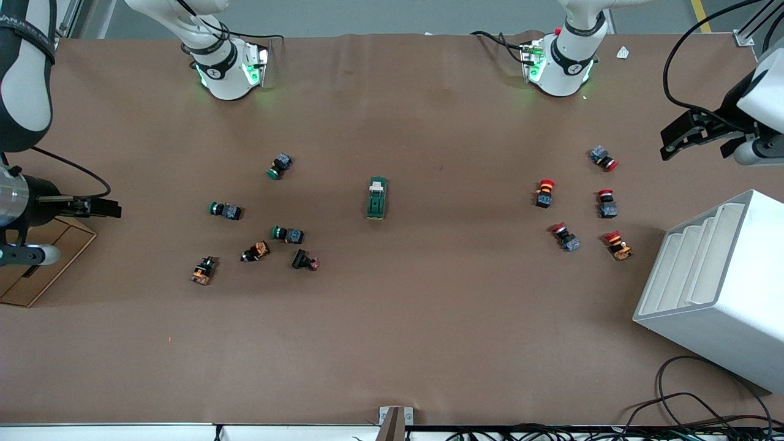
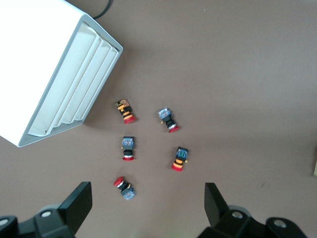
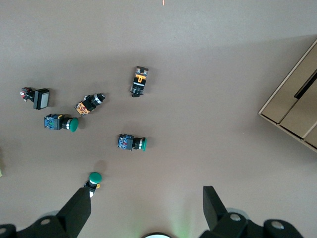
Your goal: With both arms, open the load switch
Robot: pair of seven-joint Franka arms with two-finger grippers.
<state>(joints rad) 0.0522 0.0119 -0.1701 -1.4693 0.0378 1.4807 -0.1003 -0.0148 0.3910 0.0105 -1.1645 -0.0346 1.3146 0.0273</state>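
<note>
Dark-green load switch (image 1: 376, 200) with cream lever end, red-capped buttons (image 1: 545, 185), green-capped buttons (image 1: 274, 173), white bin (image 1: 729, 288), plain brown table (image 1: 429, 318)

The load switch (image 1: 376, 198) lies alone mid-surface (image 1: 429, 318), well apart from everything. Toward the right arm's end sits a loose cluster of push buttons (image 1: 288, 234); toward the left arm's end, another group of buttons (image 1: 544, 193), with a slotted bin (image 1: 716, 288) just beside them, nearer the front camera. A flat box (image 1: 37, 269) lies at the right arm's edge.
</note>
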